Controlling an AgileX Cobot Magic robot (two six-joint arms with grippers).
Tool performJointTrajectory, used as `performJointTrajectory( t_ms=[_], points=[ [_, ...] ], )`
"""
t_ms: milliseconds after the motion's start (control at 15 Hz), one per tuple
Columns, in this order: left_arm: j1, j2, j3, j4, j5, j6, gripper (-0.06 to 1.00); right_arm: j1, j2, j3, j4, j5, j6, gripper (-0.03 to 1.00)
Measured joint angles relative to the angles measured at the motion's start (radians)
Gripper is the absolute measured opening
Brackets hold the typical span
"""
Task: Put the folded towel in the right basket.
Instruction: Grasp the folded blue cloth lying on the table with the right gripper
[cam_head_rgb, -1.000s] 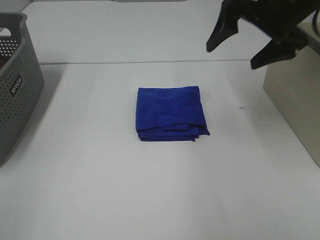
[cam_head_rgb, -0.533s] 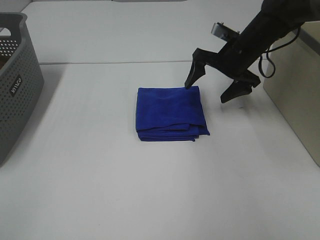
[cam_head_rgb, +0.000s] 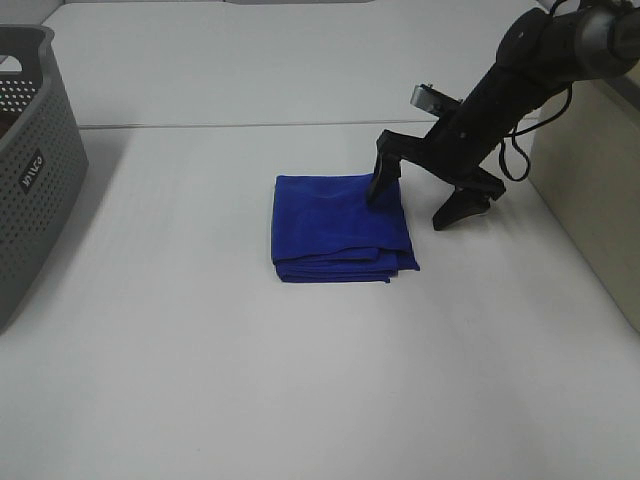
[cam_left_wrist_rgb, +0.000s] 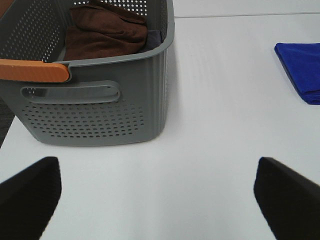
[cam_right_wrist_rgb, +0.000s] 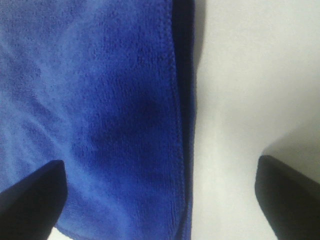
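Observation:
The folded blue towel (cam_head_rgb: 340, 227) lies flat on the white table in the middle of the exterior view. My right gripper (cam_head_rgb: 415, 205) is open and low over the towel's right edge, one fingertip (cam_head_rgb: 380, 188) on the towel, the other on the table beside it. The right wrist view shows the towel (cam_right_wrist_rgb: 90, 110) close up with its edge between the two fingers. The right basket (cam_head_rgb: 590, 200) is a beige box at the right edge. My left gripper (cam_left_wrist_rgb: 160, 200) is open near the grey basket, and the towel (cam_left_wrist_rgb: 302, 70) shows far off.
A grey perforated basket (cam_head_rgb: 30, 170) stands at the left edge of the table; in the left wrist view the basket (cam_left_wrist_rgb: 95, 110) holds brown cloth (cam_left_wrist_rgb: 105, 32) and has an orange handle. A seam runs across the table behind the towel.
My right arm has come down from high at the back right to the towel's right edge, staying open. The towel and baskets have not moved.

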Motion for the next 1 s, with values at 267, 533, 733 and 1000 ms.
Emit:
performJointTrajectory(
  t_ms=[267,533,733,1000],
  points=[
    [0.0,0.0,0.0,0.0,0.0,0.0,0.97,0.0,0.005,-0.003,0.0,0.0,0.004,0.98],
    [0.0,0.0,0.0,0.0,0.0,0.0,0.97,0.01,0.031,-0.015,0.058,0.018,0.017,0.95],
    [0.0,0.0,0.0,0.0,0.0,0.0,0.97,0.082,0.06,-0.024,0.159,-0.022,0.003,0.86],
    [0.0,0.0,0.0,0.0,0.0,0.0,0.97,0.169,0.104,-0.018,0.272,-0.144,-0.028,0.13]
  ],
)
